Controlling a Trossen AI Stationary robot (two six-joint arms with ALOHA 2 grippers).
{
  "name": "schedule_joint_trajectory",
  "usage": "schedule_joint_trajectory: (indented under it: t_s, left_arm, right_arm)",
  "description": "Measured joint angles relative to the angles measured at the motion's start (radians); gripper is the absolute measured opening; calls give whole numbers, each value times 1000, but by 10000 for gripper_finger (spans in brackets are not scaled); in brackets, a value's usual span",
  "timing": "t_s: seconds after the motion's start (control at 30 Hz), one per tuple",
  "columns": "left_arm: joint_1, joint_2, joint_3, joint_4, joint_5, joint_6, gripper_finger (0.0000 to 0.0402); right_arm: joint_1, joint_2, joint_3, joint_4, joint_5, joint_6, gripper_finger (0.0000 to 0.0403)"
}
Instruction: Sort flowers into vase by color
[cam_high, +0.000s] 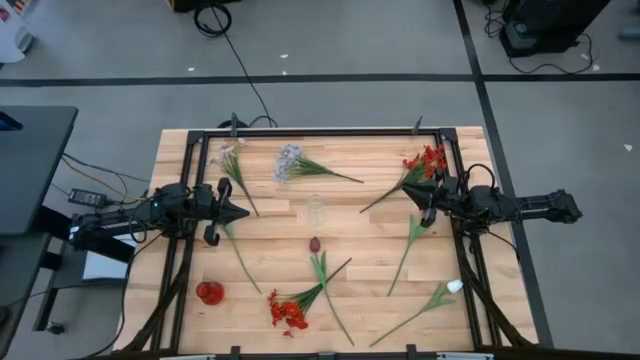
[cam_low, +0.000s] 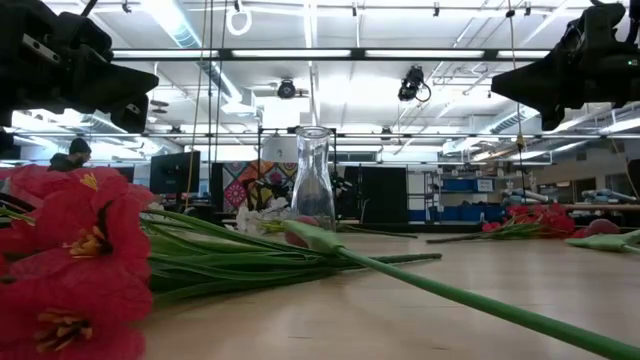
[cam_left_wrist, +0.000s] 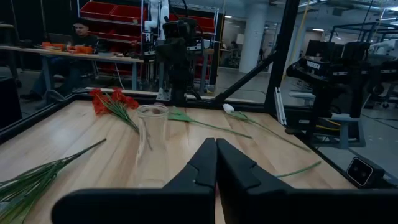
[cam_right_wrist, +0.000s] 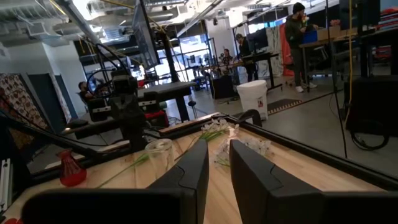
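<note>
A clear glass vase (cam_high: 316, 207) stands upright mid-table between both arms, and a small red vase (cam_high: 209, 292) stands near the near-left corner. Flowers lie flat, scattered on the wood. There is a red cluster (cam_high: 428, 160) at the far right and another (cam_high: 288, 315) near the front edge. A dark red tulip bud (cam_high: 314, 243) lies near the centre and a white tulip (cam_high: 455, 286) at the near right. Pale sprays (cam_high: 290, 160) lie at the far side. My left gripper (cam_high: 245, 212) hovers shut left of the glass vase (cam_left_wrist: 152, 143). My right gripper (cam_high: 414, 193) hovers slightly open right of it (cam_right_wrist: 160, 155).
A black metal frame (cam_high: 320, 131) runs around the table's edges, with uprights at the near corners. Long green stems (cam_high: 408, 245) cross the near half of the table. Bare wood lies around the glass vase. People sit and stand in the room beyond.
</note>
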Motion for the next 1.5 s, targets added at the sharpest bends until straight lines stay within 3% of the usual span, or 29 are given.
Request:
schedule_joint_trajectory:
  t_s: [0.1,0.23,0.3,0.57,0.63,0.87,0.93,1.07,1.13,1.33,1.5]
  left_arm:
    - [0,0,0,6,-9,2,9]
    - [0,0,0,13,-138,-15,9]
    - [0,0,0,12,-201,-100,9]
    - [0,0,0,54,-211,-571,9]
    - [0,0,0,59,-266,-674,9]
    - [-2,11,0,65,-358,-799,9]
    - [-1,29,0,63,-395,-857,9]
    - [-2,91,1,61,-410,-960,9]
    - [-2,135,15,6,-411,-992,9]
    - [-2,277,99,-45,-376,-1104,9]
    - [-3,375,216,-226,-330,-1188,5]
  right_arm:
    - [0,0,0,0,0,0,75]
    - [0,0,0,0,0,0,75]
    - [0,0,0,0,0,0,75]
    - [0,0,0,0,0,-5,75]
    - [-2,0,0,1,10,-46,75]
    - [-5,1,0,65,27,-59,75]
    - [-5,0,0,143,39,71,75]
    - [-19,0,0,191,216,425,75]
    - [-25,0,0,190,225,555,75]
    - [-32,22,0,170,218,631,75]
    - [-32,46,0,169,212,768,75]
